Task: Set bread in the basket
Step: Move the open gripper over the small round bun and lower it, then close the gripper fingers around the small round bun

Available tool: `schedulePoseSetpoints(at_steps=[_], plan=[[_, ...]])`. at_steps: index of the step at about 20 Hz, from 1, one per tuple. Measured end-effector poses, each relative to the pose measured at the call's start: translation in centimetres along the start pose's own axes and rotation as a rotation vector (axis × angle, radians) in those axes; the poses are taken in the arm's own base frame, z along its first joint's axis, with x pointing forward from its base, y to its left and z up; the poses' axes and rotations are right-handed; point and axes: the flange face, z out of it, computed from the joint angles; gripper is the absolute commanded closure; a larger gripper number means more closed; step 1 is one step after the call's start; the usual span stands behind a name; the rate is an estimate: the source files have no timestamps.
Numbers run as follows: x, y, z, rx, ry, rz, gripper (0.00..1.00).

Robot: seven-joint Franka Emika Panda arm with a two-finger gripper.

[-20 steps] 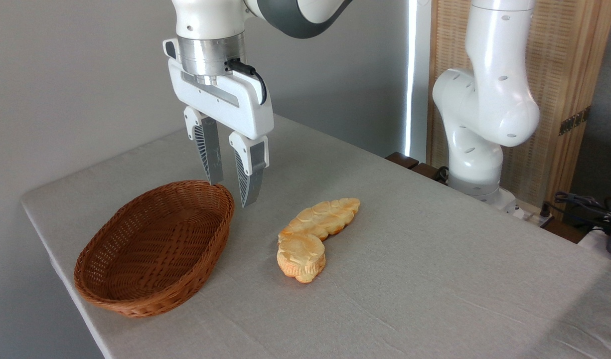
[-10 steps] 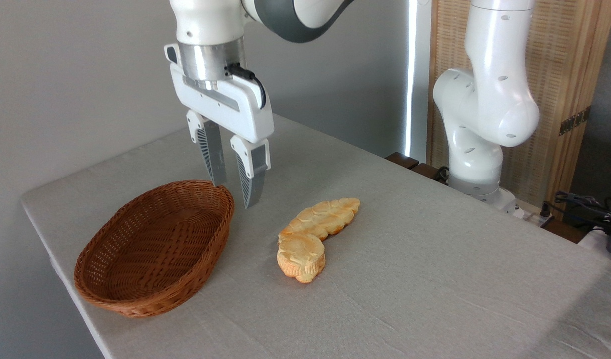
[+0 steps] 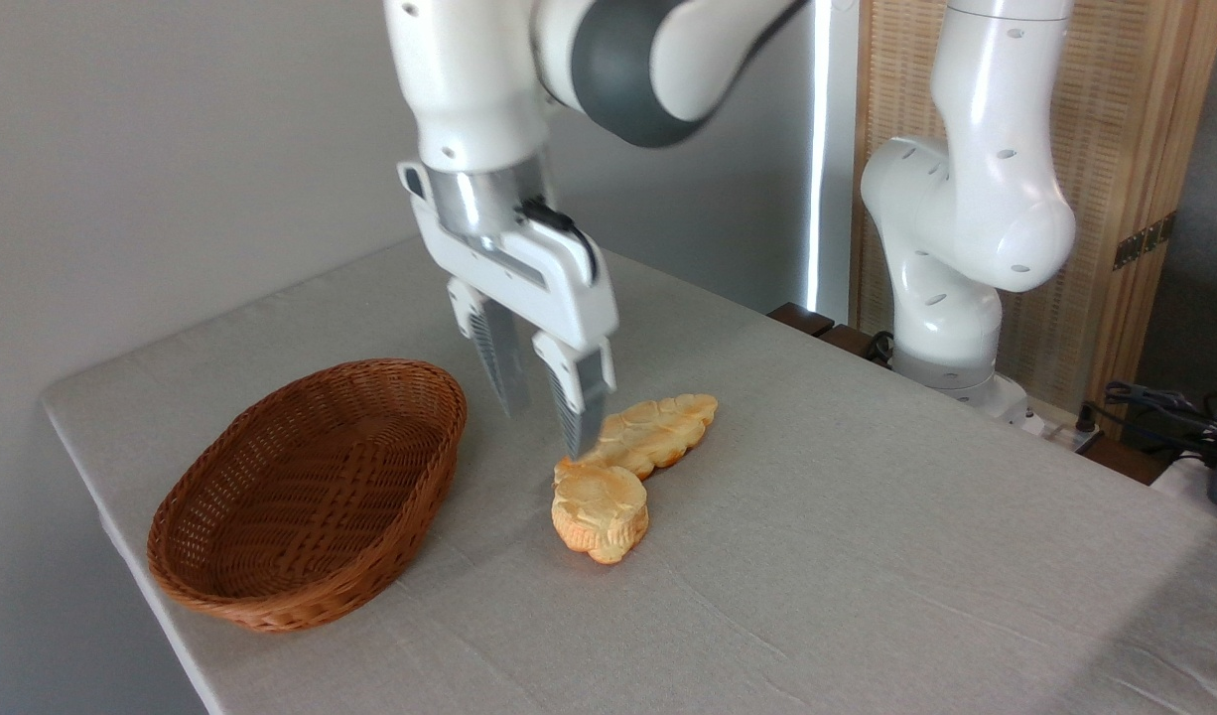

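Gripper fully open, empty, fingers pointing down; bread on table, below and slightly right of it, toward camera, touching the pastry; basket well left; bun roundish, no long axis; next drop needs a shift forward.

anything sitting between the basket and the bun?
No object: in the camera view only bare grey tablecloth separates the basket from the bread. The open gripper hangs above that stretch, holding nothing.
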Motion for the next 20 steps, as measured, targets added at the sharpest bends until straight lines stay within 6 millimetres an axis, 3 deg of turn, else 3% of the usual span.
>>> schedulePoseSetpoints(at_steps=[6,20], plan=[[-2.5,-1.9,3.6,0.041,-0.005,-0.003,0.00],[-1.9,-1.4,6.5,0.024,-0.044,0.014,0.00]])
